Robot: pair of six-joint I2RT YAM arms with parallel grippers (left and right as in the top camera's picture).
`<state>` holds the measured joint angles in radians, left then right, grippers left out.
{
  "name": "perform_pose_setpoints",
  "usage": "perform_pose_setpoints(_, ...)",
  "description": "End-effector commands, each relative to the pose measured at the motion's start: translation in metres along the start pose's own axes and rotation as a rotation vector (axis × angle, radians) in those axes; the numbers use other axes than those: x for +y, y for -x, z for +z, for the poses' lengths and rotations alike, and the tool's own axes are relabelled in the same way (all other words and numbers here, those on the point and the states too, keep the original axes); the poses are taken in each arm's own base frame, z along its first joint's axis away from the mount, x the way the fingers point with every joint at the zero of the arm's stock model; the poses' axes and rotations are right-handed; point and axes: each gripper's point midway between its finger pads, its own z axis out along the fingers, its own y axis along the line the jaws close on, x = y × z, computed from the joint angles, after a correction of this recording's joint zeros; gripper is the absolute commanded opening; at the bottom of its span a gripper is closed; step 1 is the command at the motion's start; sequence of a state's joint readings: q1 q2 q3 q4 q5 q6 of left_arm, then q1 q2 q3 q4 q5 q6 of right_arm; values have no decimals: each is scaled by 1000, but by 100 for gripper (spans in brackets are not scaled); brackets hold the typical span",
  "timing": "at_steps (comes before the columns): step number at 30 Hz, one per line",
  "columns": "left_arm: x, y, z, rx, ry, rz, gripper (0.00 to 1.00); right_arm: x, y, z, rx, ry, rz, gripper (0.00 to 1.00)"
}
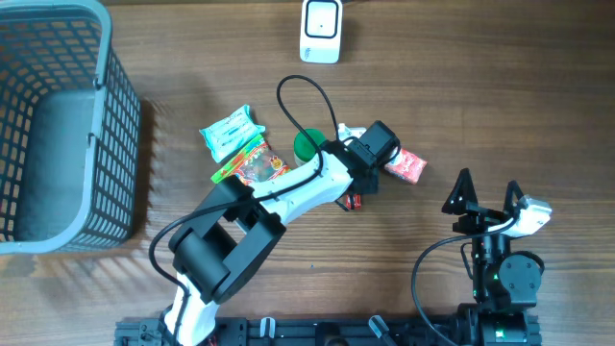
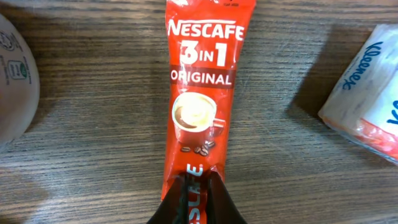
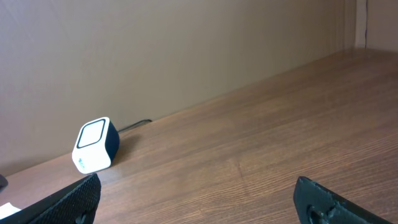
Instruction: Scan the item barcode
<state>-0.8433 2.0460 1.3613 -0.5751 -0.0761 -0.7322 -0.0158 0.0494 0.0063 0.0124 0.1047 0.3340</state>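
A red Nescafe 3-in-1 sachet (image 2: 200,93) lies flat on the wooden table, its label facing up. My left gripper (image 2: 198,182) is shut on the sachet's near end, one black finger on each side of the pinched foil. From above, the left gripper (image 1: 387,163) is right of centre, and a short end of the sachet shows just below it. The white barcode scanner (image 1: 320,31) stands at the table's far edge, and the right wrist view shows the scanner (image 3: 95,145) at left. My right gripper (image 1: 488,197) hangs open and empty at the lower right, its jaws wide apart (image 3: 199,193).
A grey mesh basket (image 1: 101,96) fills the left side. A green-white tissue pack (image 1: 231,130), a colourful snack bag (image 1: 252,165) and a green round lid (image 1: 307,144) lie beside the left arm. A Kleenex pack (image 2: 367,99) lies right of the sachet, a pale round container (image 2: 15,81) left of it.
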Motion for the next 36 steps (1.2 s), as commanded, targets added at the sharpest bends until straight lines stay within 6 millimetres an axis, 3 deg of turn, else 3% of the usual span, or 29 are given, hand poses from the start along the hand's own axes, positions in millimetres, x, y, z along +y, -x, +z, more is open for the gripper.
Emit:
perform_pose_setpoints(1, 4, -7, 1, 26, 5, -9, 4, 3, -1, 0, 3, 17, -17, 100)
perform_pose_setpoints(4, -5, 17, -46, -68, -41, -15, 4, 3, -1, 0, 4, 17, -18, 100)
perform_pose_setpoints(6, -14, 41, -98, -186, -96, 19, 4, 3, -1, 0, 3, 17, -17, 99)
perform_pose_setpoints(9, -7, 72, -171, -400, -116, 29, 13, 3, -1, 0, 3, 17, -17, 100)
perform_pose_setpoints(11, 6, 99, -216, -571, -63, 31, 18, 3, -1, 0, 3, 17, -17, 100)
perform_pose_setpoints(15, 41, 158, -329, -892, 41, -5, 20, 3, -1, 0, 3, 17, -17, 100)
perform_pose_setpoints(17, 60, 182, -367, -969, 58, -34, 21, 3, -1, 0, 3, 17, -17, 100)
perform_pose_setpoints(19, 101, 210, -412, -1069, 98, -131, 27, 3, -1, 0, 4, 17, -17, 100)
perform_pose_setpoints(23, 172, 233, -459, -1166, 217, -243, 27, 3, -1, 0, 4, 17, -18, 100)
perform_pose_setpoints(27, 240, 241, -493, -1214, 415, -251, 28, 3, -1, 0, 3, 17, -17, 100)
perform_pose_setpoints(29, 268, 244, -522, -1299, 472, -308, 30, 3, -1, 0, 4, 17, -17, 100)
perform_pose_setpoints(31, 278, 244, -553, -1389, 480, -354, 31, 3, -1, 0, 3, 17, -17, 100)
perform_pose_setpoints(36, 282, 222, -561, -1331, 537, -320, 33, 3, -1, 0, 3, 17, -17, 99)
